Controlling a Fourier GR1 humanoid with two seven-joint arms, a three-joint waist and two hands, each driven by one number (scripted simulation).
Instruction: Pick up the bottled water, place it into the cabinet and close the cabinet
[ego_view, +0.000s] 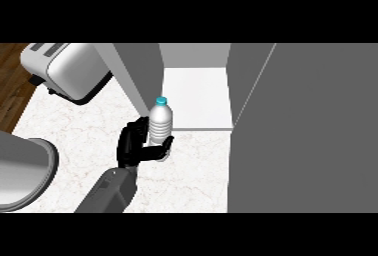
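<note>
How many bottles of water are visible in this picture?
1. The bottled water, upright, is held in the left hand above the counter, just before the open cabinet. More could be hidden behind its door.

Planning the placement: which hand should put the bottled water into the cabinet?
Left hand, likely: its fingers curl round the bottled water just in front of the open cabinet's shelf; the right hand is out of view.

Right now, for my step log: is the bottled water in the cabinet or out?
Out: the left hand holds the bottled water upright over the counter, in front of the open cabinet.
</note>
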